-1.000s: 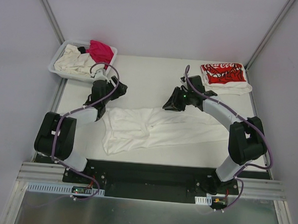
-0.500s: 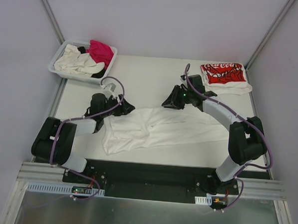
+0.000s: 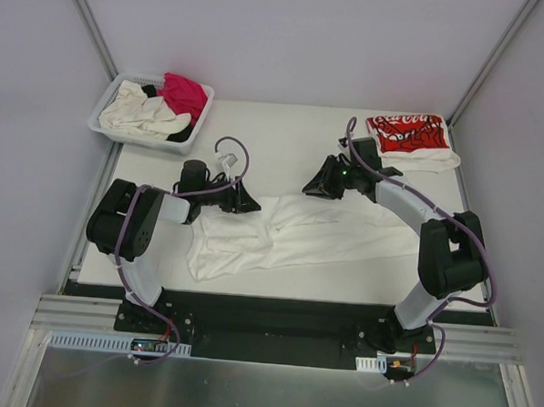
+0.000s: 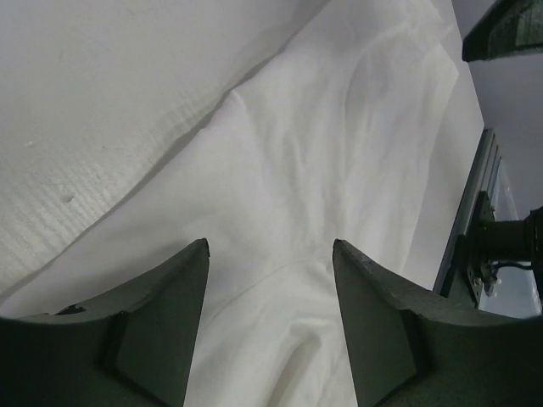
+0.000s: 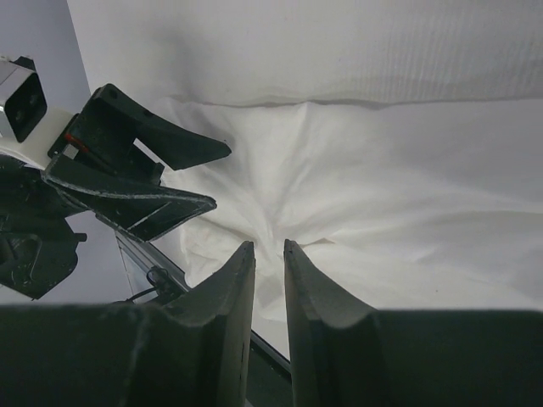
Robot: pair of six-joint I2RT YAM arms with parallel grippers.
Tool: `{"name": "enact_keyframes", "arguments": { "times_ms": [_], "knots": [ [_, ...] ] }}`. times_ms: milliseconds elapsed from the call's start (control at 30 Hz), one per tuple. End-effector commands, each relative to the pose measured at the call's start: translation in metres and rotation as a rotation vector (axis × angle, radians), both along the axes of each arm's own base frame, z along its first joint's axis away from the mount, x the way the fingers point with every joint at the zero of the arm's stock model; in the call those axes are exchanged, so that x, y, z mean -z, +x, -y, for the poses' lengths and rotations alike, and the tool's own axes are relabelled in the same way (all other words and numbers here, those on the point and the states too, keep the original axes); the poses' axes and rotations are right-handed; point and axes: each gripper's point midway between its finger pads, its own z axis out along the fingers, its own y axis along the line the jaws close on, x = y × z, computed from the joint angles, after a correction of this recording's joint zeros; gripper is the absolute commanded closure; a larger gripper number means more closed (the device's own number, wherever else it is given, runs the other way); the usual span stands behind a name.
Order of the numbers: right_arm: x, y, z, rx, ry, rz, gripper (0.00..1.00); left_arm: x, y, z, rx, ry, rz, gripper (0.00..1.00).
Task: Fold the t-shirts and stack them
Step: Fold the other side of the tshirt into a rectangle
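The left claw (image 4: 270, 243) stands open. Its two fingers (image 4: 157, 331) are spread wide with nothing between them, so it grips nothing. Right beneath it lies the large white t-shirt (image 3: 298, 237), rumpled on the table (image 3: 285, 136). The claw hangs low over the shirt's far left edge, tips pointing toward the other arm; whether they touch the cloth I cannot tell.

Well off to this claw's left and farther back, at the table's corner, sits the white slotted basket (image 3: 140, 140). In it a cream t-shirt (image 3: 140, 113) fills the left part, a magenta t-shirt (image 3: 185, 92) is heaped at the back right, and a bit of a black t-shirt (image 3: 179, 135) shows at the front right edge.

From the left claw the white shirt stretches away to the right, under and past the right claw (image 5: 268, 243). That claw's jaws are nearly closed, with only a thin slit between them, and they are raised over the shirt's far edge. Creases in the cloth run in toward the tips, but none of the white shirt is caught there. The two claws face each other, near but apart.

To the right claw's right and farther back, well apart from it, lies the printed t-shirt (image 3: 405, 133), white with red lettering, folded flat by the table's far right corner.
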Motion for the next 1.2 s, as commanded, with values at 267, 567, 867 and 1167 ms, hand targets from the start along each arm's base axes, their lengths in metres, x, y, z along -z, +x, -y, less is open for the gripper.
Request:
{"name": "enact_keyframes", "arguments": {
  "times_ms": [267, 567, 867, 1167],
  "knots": [
    [-0.001, 0.016, 0.001, 0.004, 0.023, -0.032, 0.77, 0.015, -0.033, 0.024, 0.287, 0.060, 0.095, 0.37],
    [-0.020, 0.034, 0.011, 0.047, 0.057, -0.008, 0.77, 0.046, -0.010, 0.018, 0.093, 0.088, -0.048, 0.40],
    [-0.041, 0.040, 0.039, 0.106, 0.061, 0.030, 0.76, 0.048, 0.037, 0.010, -0.044, 0.085, -0.100, 0.41],
    [-0.037, 0.023, 0.039, 0.083, 0.076, 0.002, 0.76, 0.016, 0.114, 0.000, -0.136, 0.100, -0.056, 0.41]
  ]
}}
